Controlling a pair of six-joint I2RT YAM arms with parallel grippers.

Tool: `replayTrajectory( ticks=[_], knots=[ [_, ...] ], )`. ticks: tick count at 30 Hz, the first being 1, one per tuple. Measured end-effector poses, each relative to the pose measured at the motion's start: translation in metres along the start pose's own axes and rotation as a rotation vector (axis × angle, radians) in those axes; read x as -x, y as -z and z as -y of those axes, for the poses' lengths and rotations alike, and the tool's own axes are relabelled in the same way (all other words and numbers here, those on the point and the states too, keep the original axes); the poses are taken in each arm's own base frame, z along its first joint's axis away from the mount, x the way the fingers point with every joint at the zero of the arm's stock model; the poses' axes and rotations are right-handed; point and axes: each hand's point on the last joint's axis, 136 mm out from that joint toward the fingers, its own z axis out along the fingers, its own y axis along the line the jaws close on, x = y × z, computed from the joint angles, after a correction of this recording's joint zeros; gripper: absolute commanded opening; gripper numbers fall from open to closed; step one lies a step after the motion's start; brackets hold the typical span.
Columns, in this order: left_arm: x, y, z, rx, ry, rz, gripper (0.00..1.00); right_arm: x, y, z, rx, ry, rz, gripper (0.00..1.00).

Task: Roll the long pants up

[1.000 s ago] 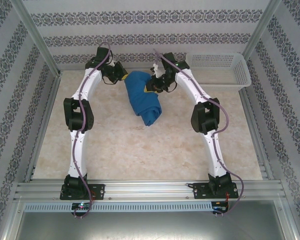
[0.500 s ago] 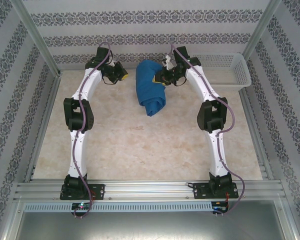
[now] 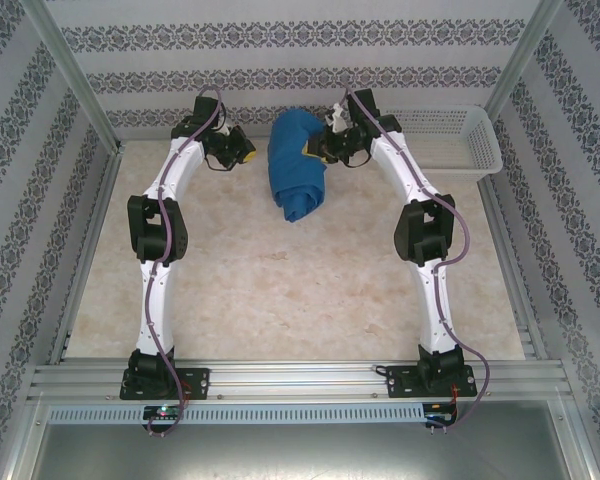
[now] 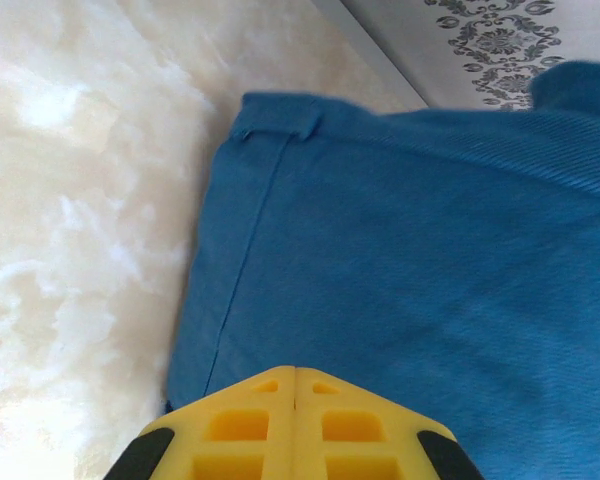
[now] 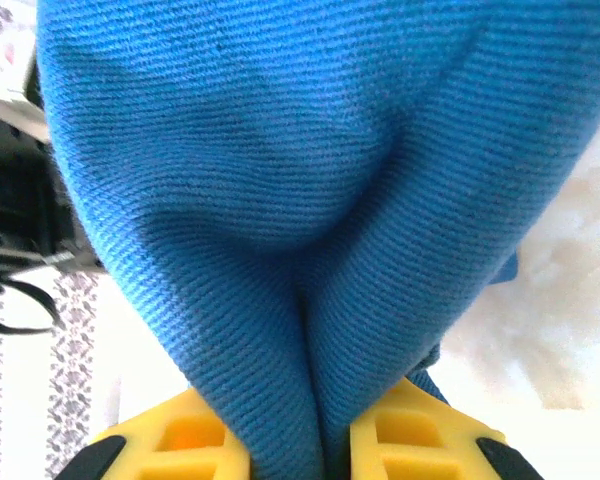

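Right gripper point(image 3: 318, 152) is seen clamped on the pants point(image 3: 296, 178) at upper centre of the top view, jaws nearly closed with a fold of blue cloth pinched between them. In the right wrist view the gripper point(image 5: 300, 445) sits at the bottom edge. Cloth point(image 5: 280, 170) is drawn down into a crease between the two yellow fingers point(image 5: 180, 440), and it spreads wide above them.

Left gripper point(image 3: 242, 152) is placed just left of the pants in the top view, jaws fully shut and nothing held. In the left wrist view its yellow fingers point(image 4: 240, 425) are pressed together at bottom centre, and the gripper point(image 4: 295, 395) is pointed at the pants point(image 4: 410, 270). Contact with the cloth cannot be told. A stitched seam point(image 4: 250, 250) is seen running down the left side of the cloth, with pale table point(image 4: 70, 200) to the left.

Pants are bunched into a thick, loosely rolled bundle. The upper end is held up near the patterned back wall point(image 3: 280, 80), and the lower end is angled down toward mid-frame. Whether that lower end rests on the table point(image 3: 280, 300) cannot be told.

White mesh basket point(image 3: 485, 140) is set at upper right, near the right arm and apart from the pants.
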Motion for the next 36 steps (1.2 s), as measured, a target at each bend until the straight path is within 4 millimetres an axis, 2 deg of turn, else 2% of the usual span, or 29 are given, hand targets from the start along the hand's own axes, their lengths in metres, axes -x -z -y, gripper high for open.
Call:
replayTrajectory(
  ticks=[3, 7, 12, 17, 21, 24, 33, 36],
  knots=[
    [-0.001, -0.001, -0.002, 0.004, 0.003, -0.003, 0.0, 0.017, 0.012, -0.005, 0.015, -0.015, 0.061, 0.0],
    [-0.001, -0.001, -0.001, 0.002, 0.002, -0.004, 0.0, 0.044, 0.042, -0.015, 0.03, -0.031, 0.17, 0.0],
    [-0.001, 0.0, 0.0, 0.0, 0.0, -0.003, 0.0, 0.078, 0.103, -0.021, 0.054, -0.067, 0.337, 0.0],
    [-0.001, 0.0, 0.0, 0.0, 0.0, -0.004, 0.0, 0.1, 0.159, -0.01, 0.031, -0.113, 0.49, 0.0],
    [-0.001, 0.0, 0.0, -0.001, 0.0, -0.004, 0.0, 0.098, 0.197, 0.012, -0.028, -0.186, 0.616, 0.0],
    [-0.002, 0.0, 0.0, -0.003, -0.002, -0.007, 0.0, 0.09, 0.215, 0.029, -0.077, -0.236, 0.693, 0.0],
    [-0.003, 0.0, 0.001, -0.007, -0.003, -0.014, 0.0, 0.064, 0.237, 0.058, -0.154, -0.321, 0.864, 0.0],
    [-0.003, 0.0, 0.0, -0.005, -0.007, -0.016, 0.0, 0.061, 0.248, 0.062, -0.159, -0.335, 0.928, 0.0]
  ],
)
